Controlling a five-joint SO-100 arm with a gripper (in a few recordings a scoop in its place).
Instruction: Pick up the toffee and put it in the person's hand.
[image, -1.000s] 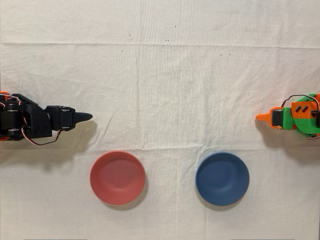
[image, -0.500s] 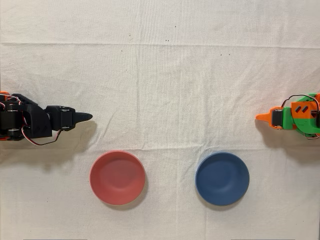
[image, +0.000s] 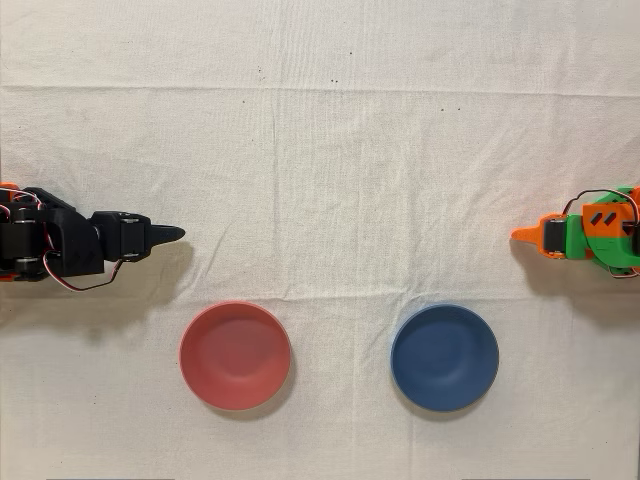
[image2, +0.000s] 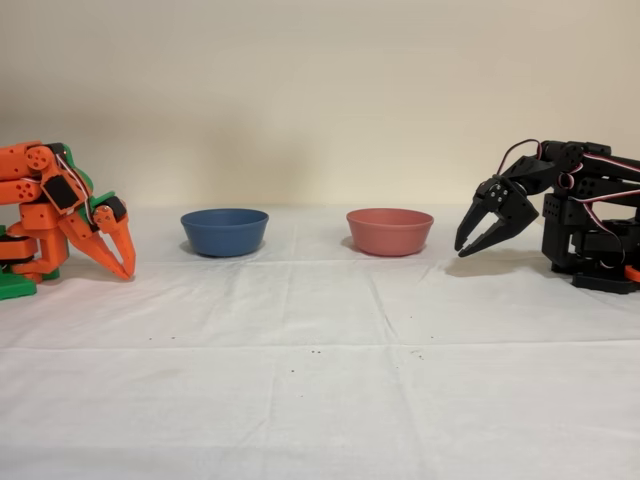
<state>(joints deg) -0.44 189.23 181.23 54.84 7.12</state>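
A creased white cloth covers the worktop below a plain beige wall; at right in the fixed view, the black arm's jaws seem slightly spread.

No readable text, label or number appears anywhere.

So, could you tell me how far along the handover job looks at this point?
Nothing looks done yet. The black arm's claw hangs folded near its base, holding nothing, beside the red bowl and blue bowl, both apparently empty. I can see no toffee or receiving hand on the cloth, so picking up and delivering all remain.
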